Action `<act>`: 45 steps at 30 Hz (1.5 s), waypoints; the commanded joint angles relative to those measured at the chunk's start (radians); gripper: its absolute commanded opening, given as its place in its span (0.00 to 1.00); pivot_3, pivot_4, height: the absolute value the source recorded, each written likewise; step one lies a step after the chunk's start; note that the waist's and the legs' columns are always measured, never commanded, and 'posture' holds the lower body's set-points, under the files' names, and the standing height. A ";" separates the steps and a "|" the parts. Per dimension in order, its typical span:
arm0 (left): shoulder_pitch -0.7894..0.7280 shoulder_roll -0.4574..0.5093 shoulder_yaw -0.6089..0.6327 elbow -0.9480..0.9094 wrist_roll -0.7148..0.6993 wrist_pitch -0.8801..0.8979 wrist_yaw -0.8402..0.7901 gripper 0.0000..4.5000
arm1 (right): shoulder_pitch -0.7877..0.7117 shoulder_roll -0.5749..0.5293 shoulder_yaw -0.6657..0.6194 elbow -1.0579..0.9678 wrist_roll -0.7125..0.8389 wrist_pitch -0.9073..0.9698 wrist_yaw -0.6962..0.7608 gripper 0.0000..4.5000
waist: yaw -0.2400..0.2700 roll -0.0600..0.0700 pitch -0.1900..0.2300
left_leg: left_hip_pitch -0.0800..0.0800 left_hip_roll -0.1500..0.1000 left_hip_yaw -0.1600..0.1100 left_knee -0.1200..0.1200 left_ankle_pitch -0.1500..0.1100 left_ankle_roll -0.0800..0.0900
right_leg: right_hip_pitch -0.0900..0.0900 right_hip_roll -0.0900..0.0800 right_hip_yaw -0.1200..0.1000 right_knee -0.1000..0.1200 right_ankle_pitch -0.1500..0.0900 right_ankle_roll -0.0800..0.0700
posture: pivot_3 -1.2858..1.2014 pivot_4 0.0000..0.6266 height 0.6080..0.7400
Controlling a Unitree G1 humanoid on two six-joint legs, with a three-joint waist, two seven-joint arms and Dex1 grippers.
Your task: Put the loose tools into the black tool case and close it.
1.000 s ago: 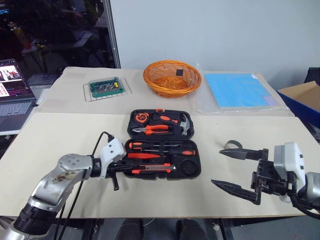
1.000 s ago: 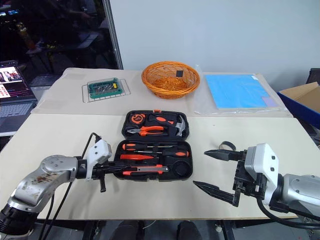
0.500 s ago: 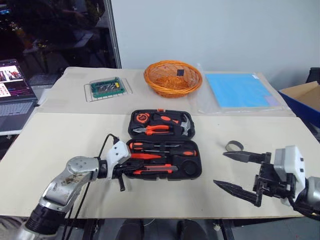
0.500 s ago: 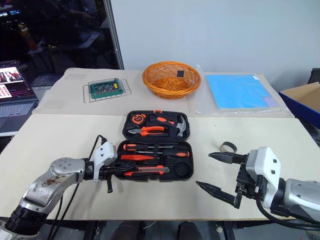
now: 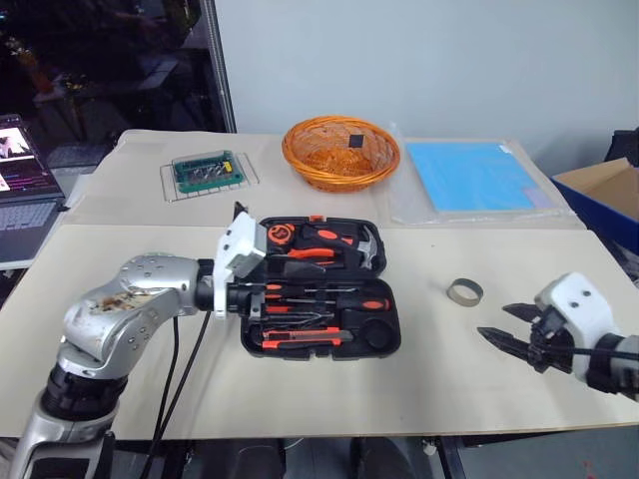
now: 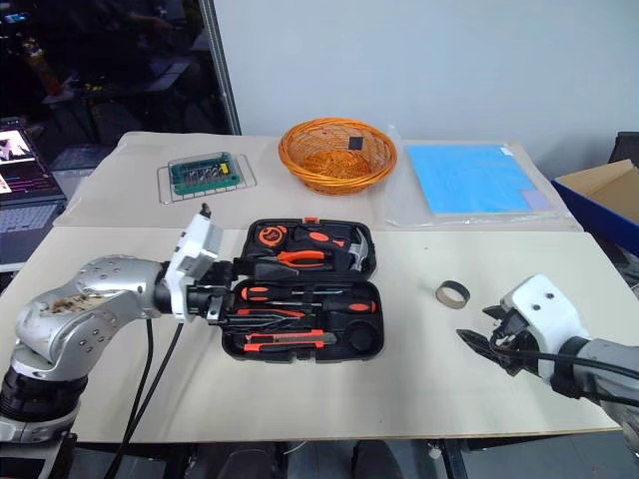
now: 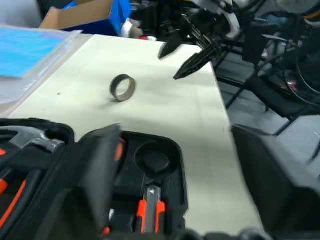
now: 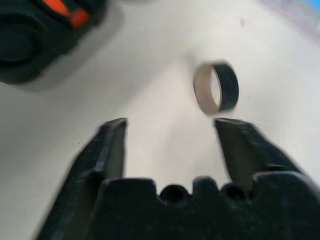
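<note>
The black tool case lies open in the middle of the table. Orange-and-black screwdrivers and a utility knife rest in its near half. Pliers and a hammer sit in the far half. A small grey tape ring stands on the table to the case's right, also seen as the tape ring. My left gripper hovers open over the case's left edge, holding nothing. My right gripper is low near the front right edge, open and empty, pointing at the ring a short way ahead.
An orange wicker basket stands at the back, with a green bit set in a clear box to its left and a blue sheet in plastic to its right. A laptop sits far left, a blue bin far right.
My left gripper rose and swung right over the case's left edge, and opened. My right gripper moved right and down, turned towards the tape ring, and its jaws narrowed.
</note>
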State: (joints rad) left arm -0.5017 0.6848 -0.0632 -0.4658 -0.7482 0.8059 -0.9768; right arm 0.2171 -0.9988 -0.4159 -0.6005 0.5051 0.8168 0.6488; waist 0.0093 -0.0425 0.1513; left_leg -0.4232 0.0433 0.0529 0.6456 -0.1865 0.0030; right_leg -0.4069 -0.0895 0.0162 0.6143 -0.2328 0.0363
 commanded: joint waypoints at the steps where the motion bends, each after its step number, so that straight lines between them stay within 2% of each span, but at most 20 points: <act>1: -0.067 -0.030 -0.026 -0.055 -0.023 0.074 0.085 1.00 | -0.113 -0.039 0.099 0.083 -0.057 -0.011 0.008 0.58 | 0.001 0.000 0.000 | -0.001 -0.001 0.000 0.000 0.000 0.000 | -0.001 0.000 0.000 0.000 0.000 0.001 | 0.52 0.24 1.00; 6: -0.075 -0.056 -0.028 -0.066 -0.028 0.129 0.153 1.00 | -0.296 -0.033 0.219 0.239 -0.124 -0.009 -0.012 0.58 | -0.004 0.000 0.001 | -0.001 -0.001 0.000 0.000 -0.002 0.003 | 0.000 0.000 0.001 0.000 0.002 0.005 | 0.52 0.24 1.00; 18: -0.015 -0.055 0.000 -0.106 -0.041 0.148 0.215 1.00 | -0.520 0.006 0.285 0.409 -0.072 0.116 0.076 0.58 | 0.000 0.001 0.001 | -0.001 -0.003 -0.001 0.000 -0.002 0.003 | 0.000 -0.001 0.001 0.000 0.005 0.005 | 0.52 0.24 1.00; 26: 0.020 -0.041 0.031 -0.126 -0.064 0.161 0.248 1.00 | -0.670 0.044 0.411 0.599 -0.129 0.070 0.162 0.58 | -0.003 0.001 0.001 | -0.001 -0.003 -0.001 0.000 -0.002 0.003 | 0.000 -0.001 0.001 0.000 0.007 0.003 | 0.52 0.24 1.00; 29: 0.032 -0.032 0.042 -0.134 -0.072 0.165 0.252 1.00 | -0.681 0.040 0.431 0.608 -0.133 0.066 0.193 0.58 | -0.002 0.001 0.001 | -0.001 -0.003 -0.001 0.000 -0.002 0.003 | 0.000 -0.001 0.001 0.000 0.007 0.003 | 0.52 0.24 1.00; 34: 0.035 -0.023 0.047 -0.139 -0.080 0.169 0.259 1.00 | -0.620 -0.006 0.429 0.502 -0.093 0.111 0.283 0.58 | 0.003 0.001 0.001 | -0.001 -0.004 -0.001 0.000 -0.002 0.003 | 0.000 -0.001 0.001 0.000 0.007 0.004 | 0.52 0.24 1.00; 45: 0.016 -0.019 0.032 -0.127 -0.079 0.163 0.262 1.00 | -0.572 -0.036 0.442 0.429 -0.111 0.133 0.284 0.58 | 0.000 0.001 0.001 | -0.001 -0.004 -0.001 0.001 -0.002 0.003 | 0.000 -0.001 0.001 0.001 0.007 0.003 | 0.52 0.24 1.00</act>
State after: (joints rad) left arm -0.4624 0.6615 -0.0363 -0.5742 -0.8240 0.9794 -0.7154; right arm -0.3537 -1.0097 0.0300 -0.1415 0.4057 0.9457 0.9331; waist 0.0092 -0.0417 0.1520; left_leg -0.4239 0.0393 0.0516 0.6461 -0.1886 0.0063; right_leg -0.4067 -0.0910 0.0174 0.6150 -0.2259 0.0398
